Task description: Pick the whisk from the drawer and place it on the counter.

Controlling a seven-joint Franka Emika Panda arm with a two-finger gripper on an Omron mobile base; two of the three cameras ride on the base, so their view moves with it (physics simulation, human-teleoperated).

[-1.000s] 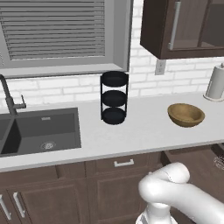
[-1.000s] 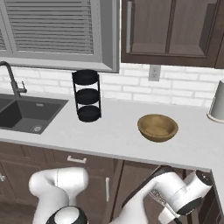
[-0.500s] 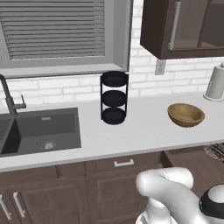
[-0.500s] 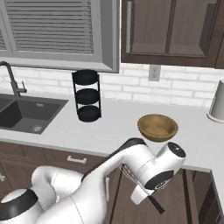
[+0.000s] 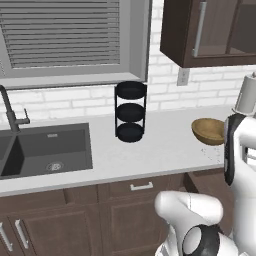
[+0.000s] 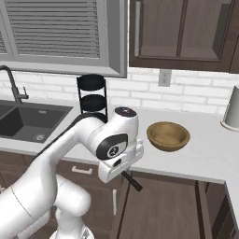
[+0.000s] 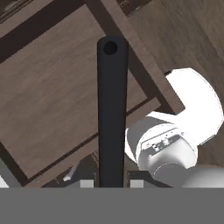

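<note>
The whisk's slim black handle [image 7: 111,109] runs straight up from between my fingertips in the hand view, and my gripper [image 7: 111,183] is shut on it. From the right base the handle [image 6: 132,181] pokes down and right out of the gripper [image 6: 125,173], which hangs just in front of the counter [image 6: 205,156] edge, above the open drawer [image 6: 158,205]. Thin silver wires of the whisk head [image 5: 210,151] show faintly beside my white arm in the left base view. Below the handle lies the drawer's brown floor [image 7: 52,100].
A wooden bowl [image 6: 168,135] sits on the counter just behind the gripper. A black three-tier rack [image 6: 92,99] stands further left, and the dark sink [image 5: 47,150] with its tap is at the far left. A white paper roll [image 6: 232,108] stands far right, under upper cabinets [image 6: 182,32].
The arm has swung up out of the drawer with the whisk in its grip, from low at the lower right to counter-edge height in front of the bowl.
</note>
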